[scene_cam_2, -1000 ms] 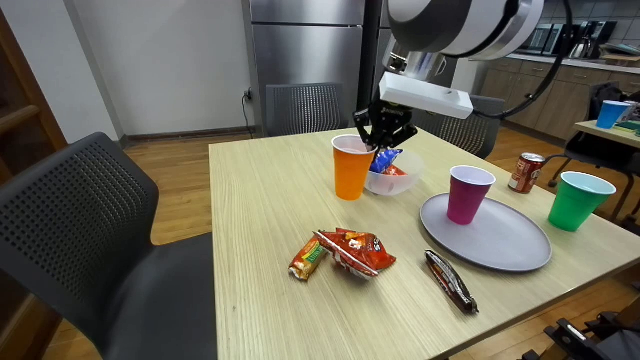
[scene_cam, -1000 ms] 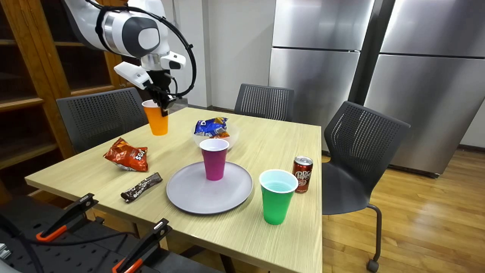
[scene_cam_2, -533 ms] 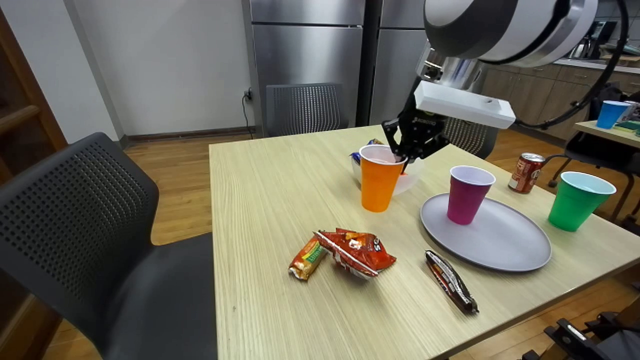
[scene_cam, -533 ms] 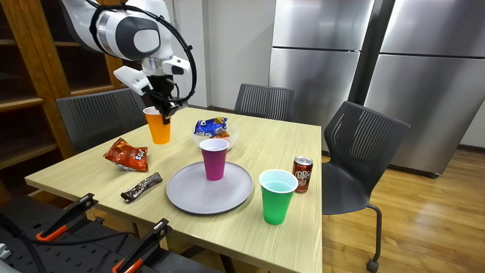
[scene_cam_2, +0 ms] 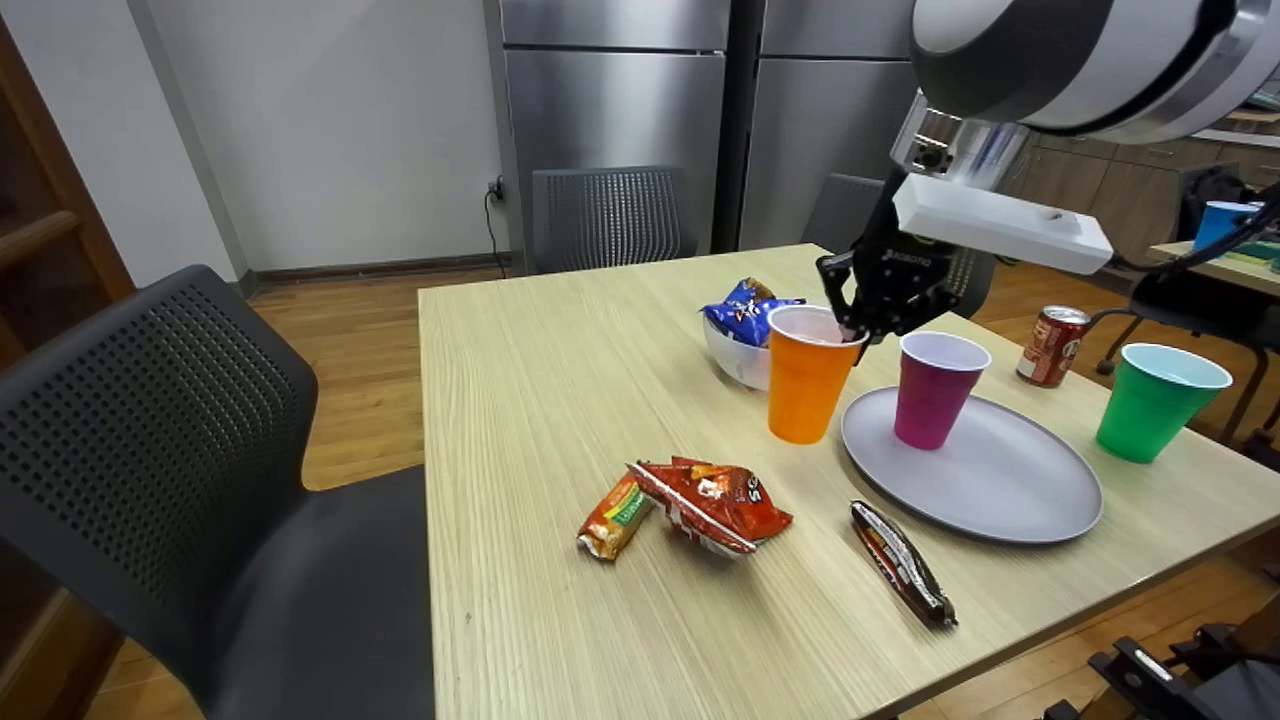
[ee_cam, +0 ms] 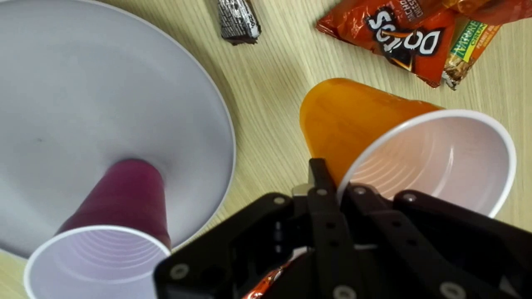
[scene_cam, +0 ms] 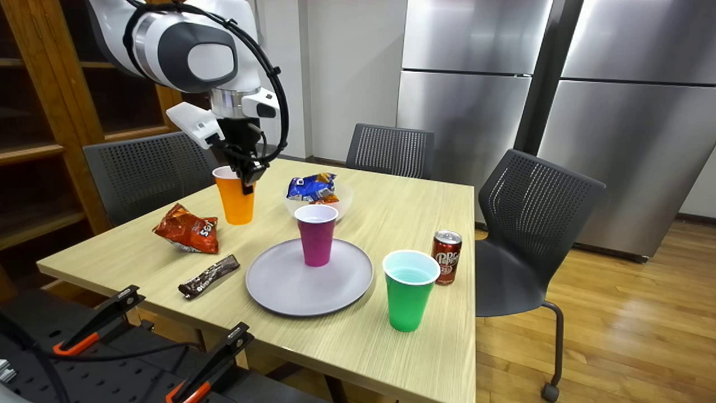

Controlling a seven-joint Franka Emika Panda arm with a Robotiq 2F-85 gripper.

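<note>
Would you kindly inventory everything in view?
Table: one, beige, centre
Orange cup: one, orange, in gripper
Plate: one, grey, tabletop
Purple cup: one, purple, on plate
Green cup: one, green, tabletop
Dr Pepper can: one, maroon, tabletop
Doritos bag: one, red, tabletop
Granola bar: one, orange, by Doritos bag
Wrapped bar: one, brown, tabletop
Bowl: one, whitish, tabletop
Snack bags: seemingly two, blue/red, in bowl
Chairs: at least three, dark, around table
Refrigerators: two, silver, background
Arm: one, white-grey, above table
Gripper: one, black, closed on orange cup
</note>
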